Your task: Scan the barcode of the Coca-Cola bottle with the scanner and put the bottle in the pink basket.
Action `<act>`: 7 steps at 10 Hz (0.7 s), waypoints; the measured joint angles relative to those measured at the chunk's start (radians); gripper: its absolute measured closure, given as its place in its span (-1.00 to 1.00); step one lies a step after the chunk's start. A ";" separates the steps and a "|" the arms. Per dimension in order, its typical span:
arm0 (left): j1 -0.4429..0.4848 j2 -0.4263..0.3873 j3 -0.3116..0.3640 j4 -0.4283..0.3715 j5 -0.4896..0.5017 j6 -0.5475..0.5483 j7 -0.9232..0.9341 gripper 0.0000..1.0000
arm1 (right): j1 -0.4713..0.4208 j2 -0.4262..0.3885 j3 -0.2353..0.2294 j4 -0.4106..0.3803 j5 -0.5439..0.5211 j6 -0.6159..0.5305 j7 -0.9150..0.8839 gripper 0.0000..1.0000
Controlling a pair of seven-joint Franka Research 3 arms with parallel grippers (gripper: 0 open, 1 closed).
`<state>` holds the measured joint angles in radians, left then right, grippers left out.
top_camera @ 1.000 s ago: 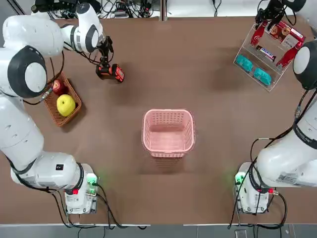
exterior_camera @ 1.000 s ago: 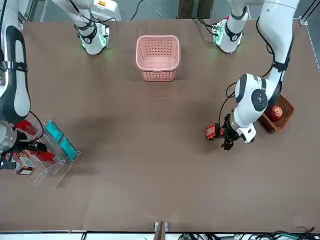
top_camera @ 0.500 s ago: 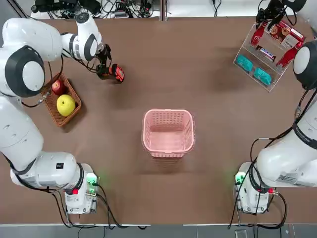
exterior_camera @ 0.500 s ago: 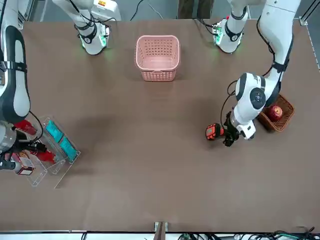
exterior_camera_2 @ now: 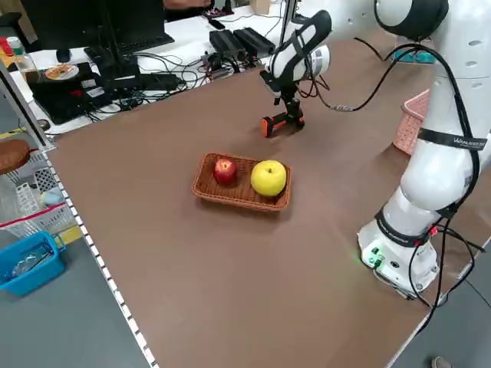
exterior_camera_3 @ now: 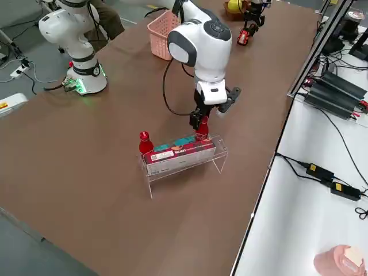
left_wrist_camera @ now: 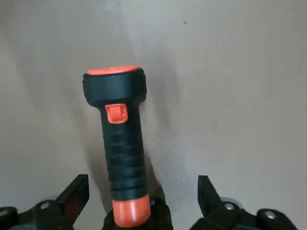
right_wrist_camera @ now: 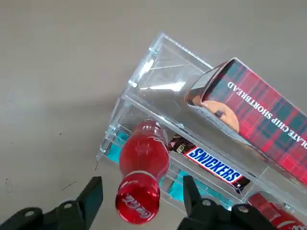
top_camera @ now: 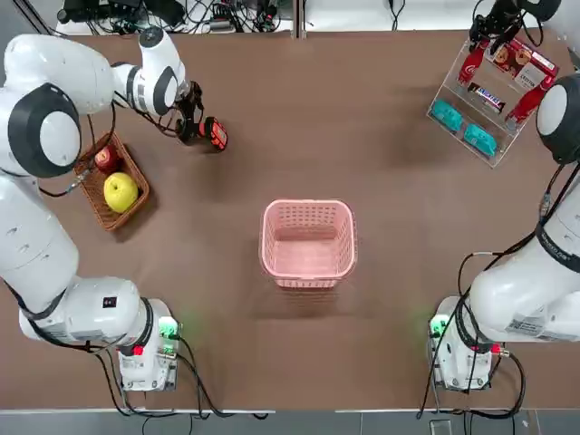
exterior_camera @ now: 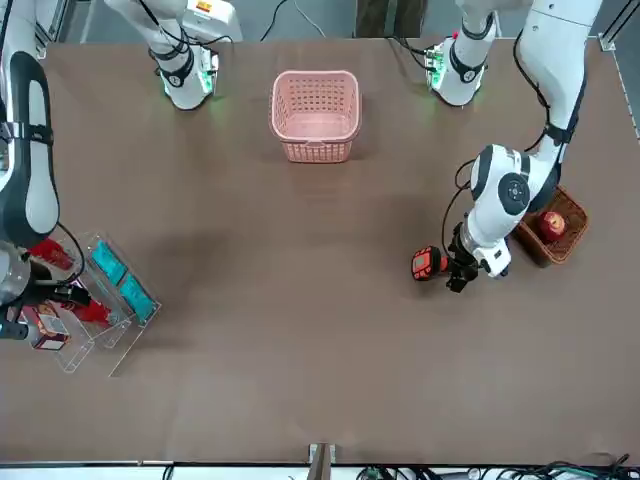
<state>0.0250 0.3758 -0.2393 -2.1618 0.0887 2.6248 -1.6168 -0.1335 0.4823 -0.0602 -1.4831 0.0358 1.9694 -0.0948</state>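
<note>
Top view, clock directions on the table. Your left gripper [top_camera: 192, 120] has drawn in over the scanner [top_camera: 210, 132] at 10 o'clock since a second ago; its fingers are spread wide with the handle between them, nothing grasped yet.

Your right gripper [right_wrist_camera: 139, 203] sits at the clear rack [top_camera: 494, 109] at 2 o'clock, fingers either side of the Coca-Cola bottle [right_wrist_camera: 140, 171]. They appear to be narrowing, but you cannot tell yet whether they are touching it; the bottle stands in the rack.

The pink basket [top_camera: 308, 240] at centre holds nothing.

Judgement: both pickups are imminent; scan and drop remain.
</note>
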 joint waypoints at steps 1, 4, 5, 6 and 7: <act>0.000 0.001 0.000 -0.009 0.000 0.014 0.000 -1.00 | 0.000 0.000 -0.002 0.000 0.000 0.000 0.000 -0.50; 0.000 0.013 -0.001 -0.016 0.012 0.046 0.000 -1.00 | 0.000 0.000 -0.011 0.000 0.001 0.024 0.000 -0.44; 0.000 0.020 -0.001 -0.016 0.025 0.053 0.000 -1.00 | 0.000 0.000 -0.011 0.000 0.001 0.028 0.001 -0.42; 0.001 0.027 -0.001 -0.017 0.034 0.062 0.000 -1.00 | 0.001 0.000 -0.011 0.000 0.001 0.029 0.002 -0.35; 0.001 0.034 -0.001 -0.017 0.042 0.072 0.000 -1.00 | 0.001 0.000 -0.011 0.000 0.002 0.029 0.002 -0.32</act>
<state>0.0263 0.4096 -0.2407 -2.1792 0.1306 2.6972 -1.6169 -0.1328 0.4824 -0.0711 -1.4829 0.0376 1.9987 -0.0924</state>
